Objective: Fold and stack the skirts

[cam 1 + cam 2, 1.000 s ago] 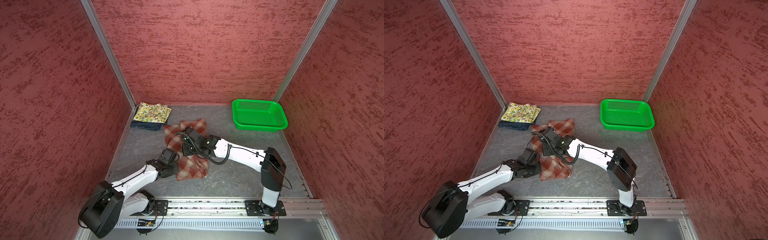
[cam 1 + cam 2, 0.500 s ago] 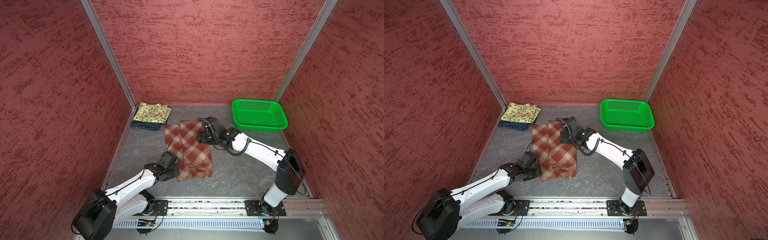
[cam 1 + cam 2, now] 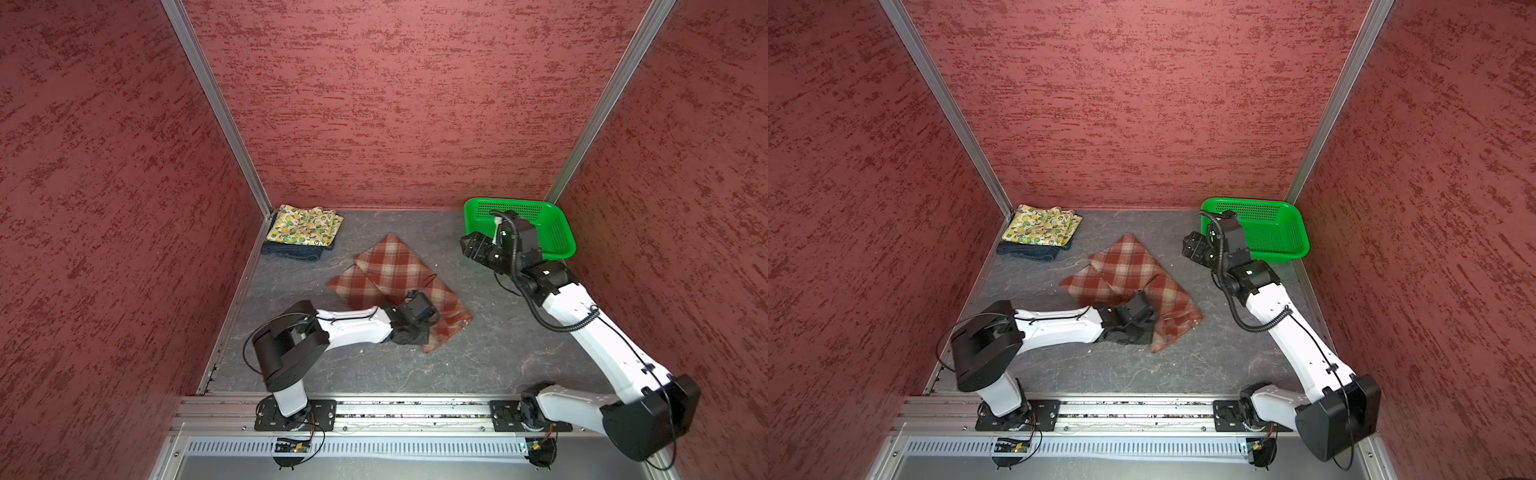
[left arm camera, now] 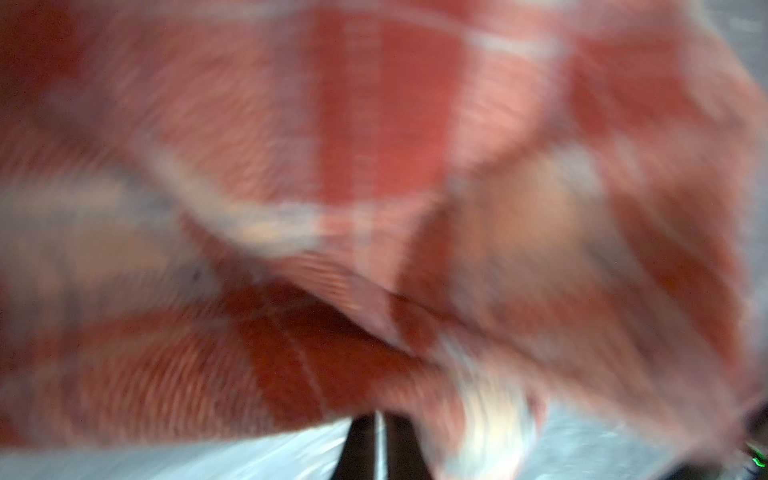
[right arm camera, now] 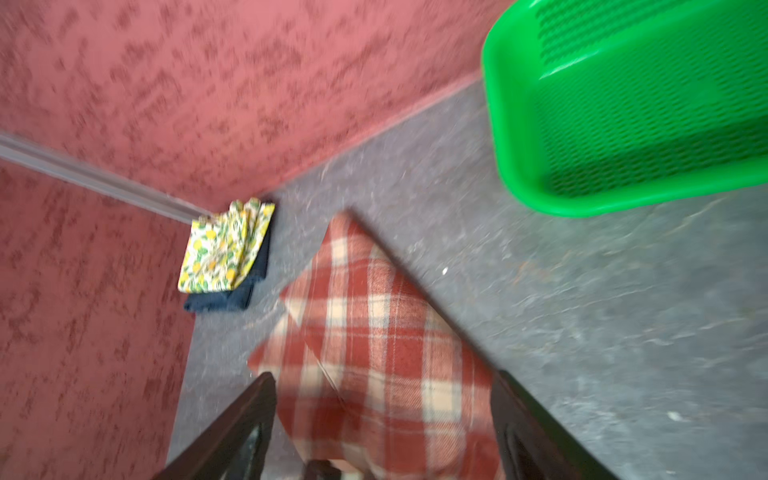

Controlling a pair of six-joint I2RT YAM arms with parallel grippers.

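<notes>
Progress: lemon skirt (image 3: 305,224) on denim skirt (image 3: 291,252), ten o'clock; plaid skirt (image 3: 390,266) unstacked. Right gripper (image 5: 382,377) gapes; left gripper (image 3: 415,330) is nearly shut.

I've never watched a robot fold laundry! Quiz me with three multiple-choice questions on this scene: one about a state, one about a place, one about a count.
1. The right gripper, near the green basket, is:
A. shut on cloth
B. open and empty
C. shut on the basket's rim

2. The lemon-print skirt lies:
A. on the denim skirt, in the back left corner
B. in the green basket
C. spread out mid-floor

3. How many skirts are in view?
A. two
B. four
C. three

Answers:
1 B, its fingers stand wide apart with nothing between them.
2 A, folded denim shows beneath it beside the corner post.
3 C, lemon-print, denim, and the plaid skirt mid-floor.
</notes>
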